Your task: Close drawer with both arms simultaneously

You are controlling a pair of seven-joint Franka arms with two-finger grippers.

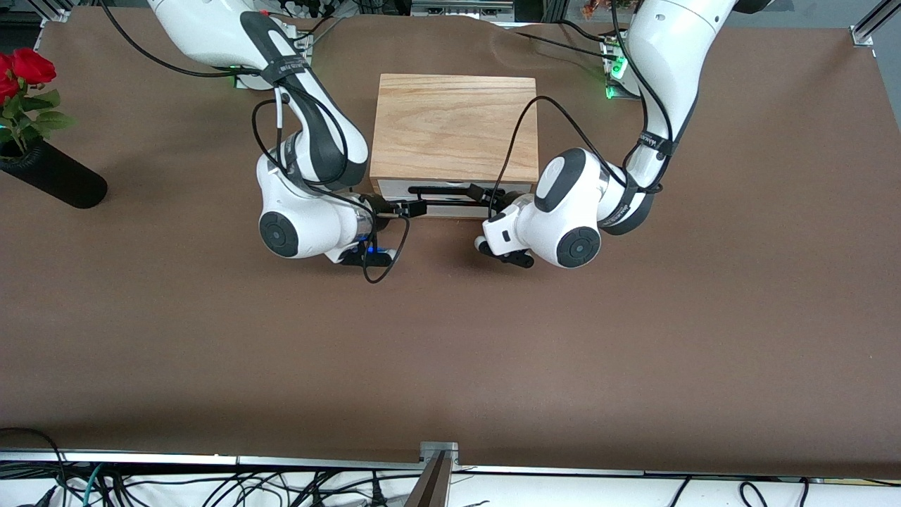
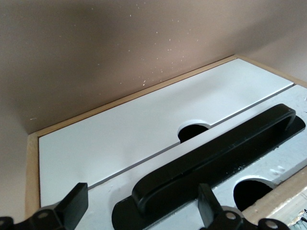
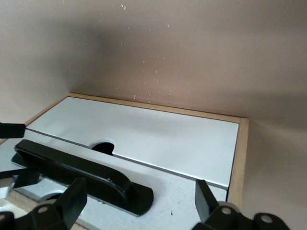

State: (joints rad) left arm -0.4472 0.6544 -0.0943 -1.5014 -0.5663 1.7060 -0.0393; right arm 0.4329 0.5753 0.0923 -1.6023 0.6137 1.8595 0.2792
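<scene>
The drawer (image 1: 450,199) looks light, stiff and easy-sliding; its white front is probably the best place to push. The left tool (image 2: 139,211) and right tool (image 3: 136,206) both stand open at the black handle (image 2: 216,153), holding nothing.

No text or label can be read anywhere

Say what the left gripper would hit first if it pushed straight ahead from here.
Probably the black handle on the drawer: the left gripper, fingers open, points at the white front with the bar between them. The panel comes next; the gap is hard to judge.
</scene>
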